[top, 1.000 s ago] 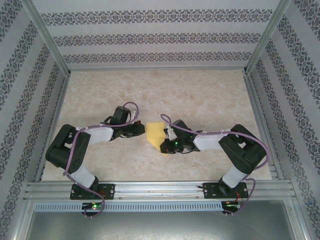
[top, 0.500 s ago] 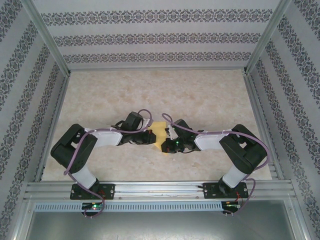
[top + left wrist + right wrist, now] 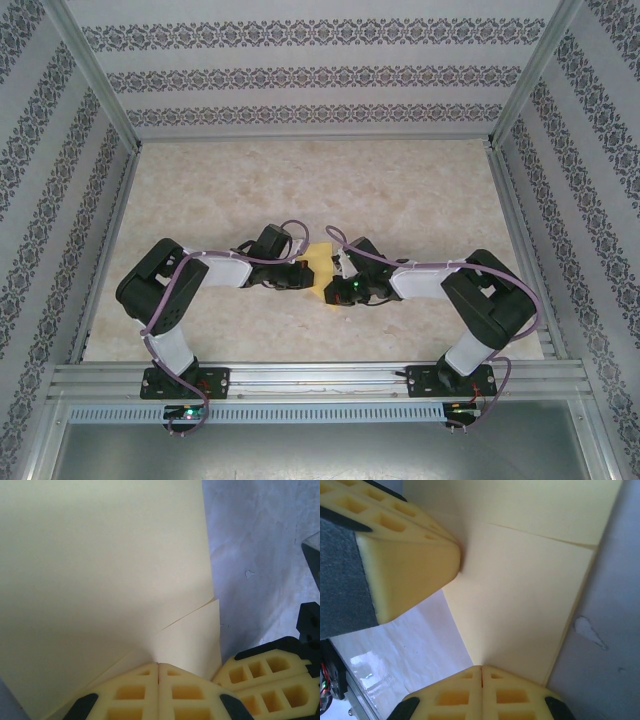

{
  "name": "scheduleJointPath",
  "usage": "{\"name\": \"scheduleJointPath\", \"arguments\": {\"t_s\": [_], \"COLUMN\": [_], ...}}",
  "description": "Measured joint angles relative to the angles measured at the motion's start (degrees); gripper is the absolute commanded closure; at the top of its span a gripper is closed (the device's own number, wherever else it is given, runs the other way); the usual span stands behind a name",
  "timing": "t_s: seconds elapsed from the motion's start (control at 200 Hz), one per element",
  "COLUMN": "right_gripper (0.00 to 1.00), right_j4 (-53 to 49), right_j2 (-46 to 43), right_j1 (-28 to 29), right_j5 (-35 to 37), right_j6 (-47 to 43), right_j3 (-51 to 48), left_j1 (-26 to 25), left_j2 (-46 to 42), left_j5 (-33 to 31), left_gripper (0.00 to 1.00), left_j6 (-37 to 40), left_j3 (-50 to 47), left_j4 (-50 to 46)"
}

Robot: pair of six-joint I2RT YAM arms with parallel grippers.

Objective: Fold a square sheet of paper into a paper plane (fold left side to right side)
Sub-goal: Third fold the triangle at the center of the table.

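Pressing a fold into the thin yellow square sheet of paper [image 3: 100, 570]
Closed with nothing between them, left end effector [image 3: 158, 680] and right end effector [image 3: 481, 682] rest tips on the overlapped sheet mid-worktop [image 3: 400, 190]; one flap lies folded, and the pointed plane shape looks far off.

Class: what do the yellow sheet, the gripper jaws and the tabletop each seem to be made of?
The thin yellow folded sheet looks like matte paper: sharp crease, layered edges. The left gripper has pale yellow jaws that look like dull moulded plastic or foam: rectangular pockets. The beige veined tabletop looks like glossy marble-patterned laminate, perhaps stone: it shows reflections.
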Motion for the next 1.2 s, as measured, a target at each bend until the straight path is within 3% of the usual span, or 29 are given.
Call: {"name": "scheduleJointPath", "arguments": {"t_s": [0.38,1.199], "right_gripper": [1.0,1.0], "right_j4": [-3.08,-1.51], "right_j2": [-1.73,5.05], "right_j1": [0.28,1.68], "right_j5": [0.02,1.97], "right_j6": [0.68,1.99], "right_j3": [3.43,6.49], "left_j1": [-1.11,-1.38], "left_j2": [-0.46,-0.57], "left_j5": [-2.21,-3.06], "left_gripper": [1.0,1.0], "left_j6": [-0.07,-0.33], "left_j3": [-0.07,-0.04], "left_j4": [-0.26,-0.42]}}
